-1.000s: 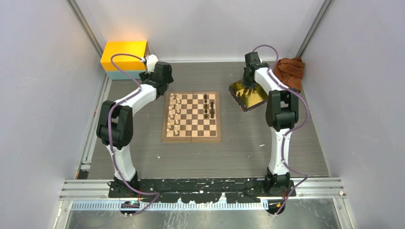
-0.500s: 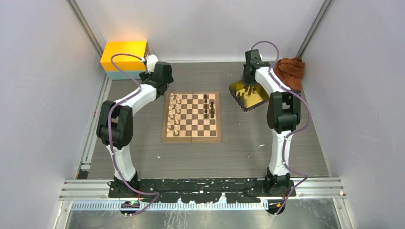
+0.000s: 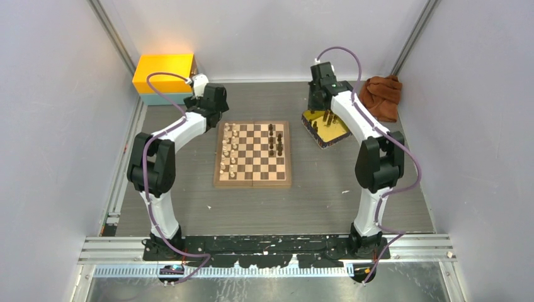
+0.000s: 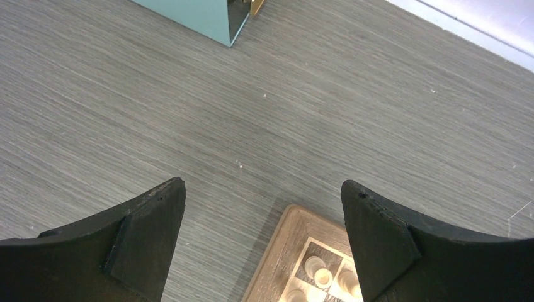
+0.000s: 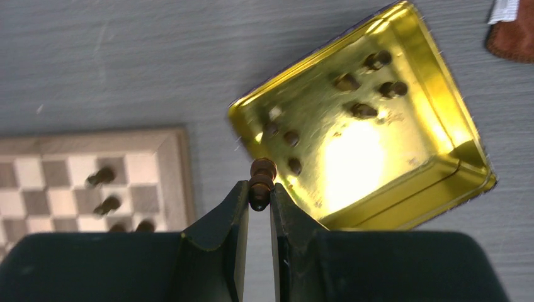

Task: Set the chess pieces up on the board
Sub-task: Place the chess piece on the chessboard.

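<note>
Right wrist: right gripper point(image 5: 259, 189) pinches turned dark wooden piece point(image 5: 262, 171) by glossy yellow tray point(image 5: 378, 157); left gripper point(image 4: 261, 184) spread wide, empty.

Top view: high above near table point(image 3: 315, 201) edge, facing down-forward, far. Left wrist: close, tilted down, board point(image 4: 283, 245) corner at bottom. Right wrist: close, tilted down over tray point(image 5: 378, 151), board edge left. All share board.

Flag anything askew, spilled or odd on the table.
Nothing damaged or spilled. The yellow tray sits turned at an angle to the board, with dark pieces scattered inside it. The right tool pinches one dark piece between its fingers, by the tray's corner.
</note>
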{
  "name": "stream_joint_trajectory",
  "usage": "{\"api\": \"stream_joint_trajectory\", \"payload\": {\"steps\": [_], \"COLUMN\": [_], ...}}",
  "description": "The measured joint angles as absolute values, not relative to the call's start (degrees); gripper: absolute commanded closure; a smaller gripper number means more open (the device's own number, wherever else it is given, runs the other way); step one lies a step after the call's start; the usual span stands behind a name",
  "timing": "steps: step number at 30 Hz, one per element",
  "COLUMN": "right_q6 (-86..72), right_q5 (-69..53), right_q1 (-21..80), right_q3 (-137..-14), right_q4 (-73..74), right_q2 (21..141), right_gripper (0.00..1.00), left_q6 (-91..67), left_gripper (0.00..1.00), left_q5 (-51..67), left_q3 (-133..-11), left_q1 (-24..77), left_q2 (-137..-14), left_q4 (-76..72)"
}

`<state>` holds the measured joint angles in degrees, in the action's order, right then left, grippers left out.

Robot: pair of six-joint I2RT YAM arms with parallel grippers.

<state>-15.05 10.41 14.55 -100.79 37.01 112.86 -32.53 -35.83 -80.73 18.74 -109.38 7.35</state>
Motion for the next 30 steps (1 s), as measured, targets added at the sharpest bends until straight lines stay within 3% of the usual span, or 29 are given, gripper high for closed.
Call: {"api": "stream_joint_trajectory", "payload": {"steps": [17,30], "right_q6": [-17.17,-20.53], "right_q5": [14.33,15.40], "right_q1": [31.99,39.16], "right_q3": [-79.72,-74.61], "right_q4": [44.47,44.64], "right_q2": [87.66,87.07], "right_gripper": [0.99,0.99], "left_q6": [-32.58,-32.58], "left_gripper": [0.07,0.07], "left_q5": [-35.97,-36.27], "left_q3": [-77.97,-73.25], "left_q1": [20.78,20.99], "left_q2": [-104.44,-99.83], "left_q4": [8.16,8.38]}}
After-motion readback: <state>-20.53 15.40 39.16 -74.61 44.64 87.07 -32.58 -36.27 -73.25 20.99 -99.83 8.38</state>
